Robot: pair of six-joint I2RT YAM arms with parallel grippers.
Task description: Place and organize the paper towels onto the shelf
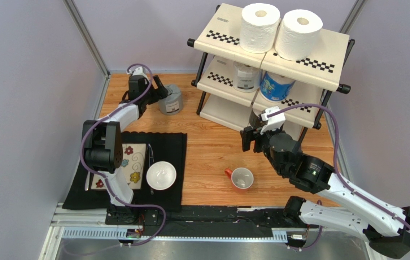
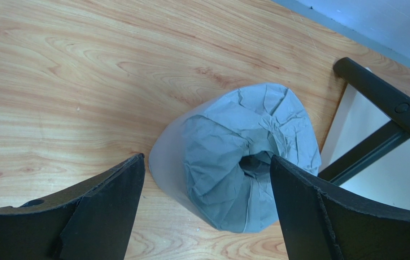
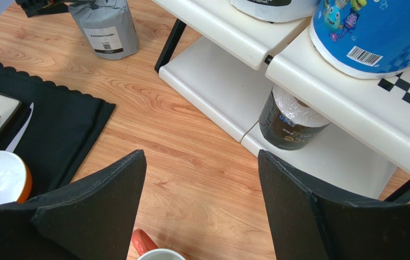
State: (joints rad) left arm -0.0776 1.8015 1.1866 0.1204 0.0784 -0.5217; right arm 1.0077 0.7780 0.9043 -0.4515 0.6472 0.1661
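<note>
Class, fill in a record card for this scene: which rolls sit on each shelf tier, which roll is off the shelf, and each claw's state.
Shelf top tier: left white roll, right white roll
Middle tier: clear-wrapped roll, blue roll
Bottom tier: black roll
Off shelf: grey roll, upright on table
Left claw: open, beside grey roll
Right claw: open, empty

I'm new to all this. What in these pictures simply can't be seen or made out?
- Black roll: top view, hidden under the shelf's upper tiers; right wrist view, label too small to read.
- Clear-wrapped roll: top hidden by the top tier; cut off by the right wrist view's upper edge.
- Grey roll: left wrist view, whether the left gripper touches it; a finger covers its edge.
</note>
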